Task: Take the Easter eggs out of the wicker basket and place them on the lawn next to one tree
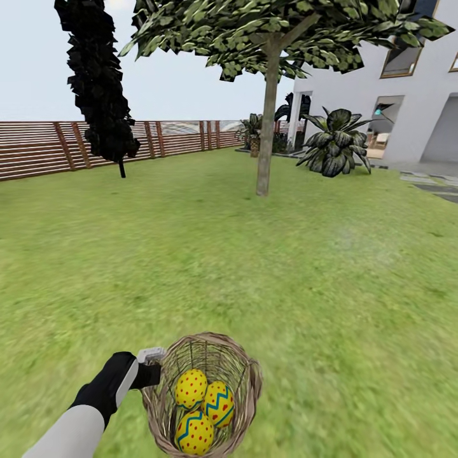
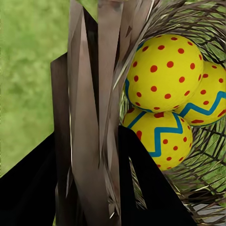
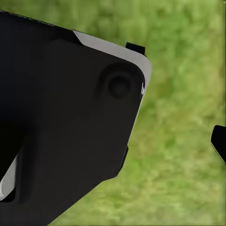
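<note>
Small round brown open-weave wicker basket (image 1: pixel 203 394) at lower centre of the head view, held up at its left rim by the left gripper (image 1: pixel 151 367). In the left wrist view the two dark fingers (image 2: pixel 28 188) straddle the woven rim wall (image 2: pixel 94 117), clamped on it. All three yellow Easter eggs with red dots and blue zigzag bands (image 1: pixel 205 410) lie inside, bunched and touching; close up in the left wrist view too (image 2: pixel 162 75).

Bright green lawn (image 1: pixel 254 254) spreads across the middle of the frame. Tall tree with straight grey-brown trunk (image 1: pixel 267 127) stands upper centre, well apart from the basket. Dark narrow cypress (image 1: pixel 98 76) upper left, before a slatted wooden fence (image 1: pixel 38 149); white house (image 1: pixel 413 102) upper right.

Right gripper: the right wrist view gives dark housing over grass; cannot tell how its jaws stand.

Handling, as judged: the basket looks light but springy, so the rim may flex and tilt under a one-sided pinch. The eggs look smooth, hard and rounded, likely to slip and roll; take each across its widest middle, from above, top egg first.
</note>
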Motion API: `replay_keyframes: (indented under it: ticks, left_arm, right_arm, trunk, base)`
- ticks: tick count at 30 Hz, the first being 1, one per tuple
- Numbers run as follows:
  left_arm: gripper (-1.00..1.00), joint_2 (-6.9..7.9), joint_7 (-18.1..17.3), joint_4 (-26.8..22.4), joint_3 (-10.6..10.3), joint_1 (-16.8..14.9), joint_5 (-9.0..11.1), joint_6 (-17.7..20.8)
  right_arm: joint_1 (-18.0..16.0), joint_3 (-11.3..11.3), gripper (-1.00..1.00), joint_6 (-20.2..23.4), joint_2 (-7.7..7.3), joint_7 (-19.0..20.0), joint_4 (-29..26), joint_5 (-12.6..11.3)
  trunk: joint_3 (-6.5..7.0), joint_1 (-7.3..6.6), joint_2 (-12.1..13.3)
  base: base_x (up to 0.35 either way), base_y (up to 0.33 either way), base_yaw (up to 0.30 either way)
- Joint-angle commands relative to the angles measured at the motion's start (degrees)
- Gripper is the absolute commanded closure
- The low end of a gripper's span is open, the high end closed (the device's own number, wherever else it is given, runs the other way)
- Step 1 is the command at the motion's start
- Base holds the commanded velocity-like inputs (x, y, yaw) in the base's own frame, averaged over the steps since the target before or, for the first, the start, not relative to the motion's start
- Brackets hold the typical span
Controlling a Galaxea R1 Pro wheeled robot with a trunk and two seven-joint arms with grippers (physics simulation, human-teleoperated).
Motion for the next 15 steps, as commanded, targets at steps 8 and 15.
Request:
replay_keyframes:
  ticks: [8,15]
  left_arm:
    - [1.00,-0.02,-0.15,-0.08,0.20,-0.01,0.67,0.31]
    - [1.00,-0.02,-0.16,-0.08,0.20,-0.04,0.67,0.31]
  right_arm:
    - [-0.08,-0.48,-1.00,-0.39,-0.02,0.07,0.24,0.44]
    - [-0.10,-0.48,-1.00,-0.39,-0.02,0.07,0.24,0.44]
  trunk:
    - [-0.08,0.05,-0.07]
    - [-0.08,0.05,-0.07]
  base:
    - [0.324,0.077,0.000]
    - [0.324,0.077,0.000]
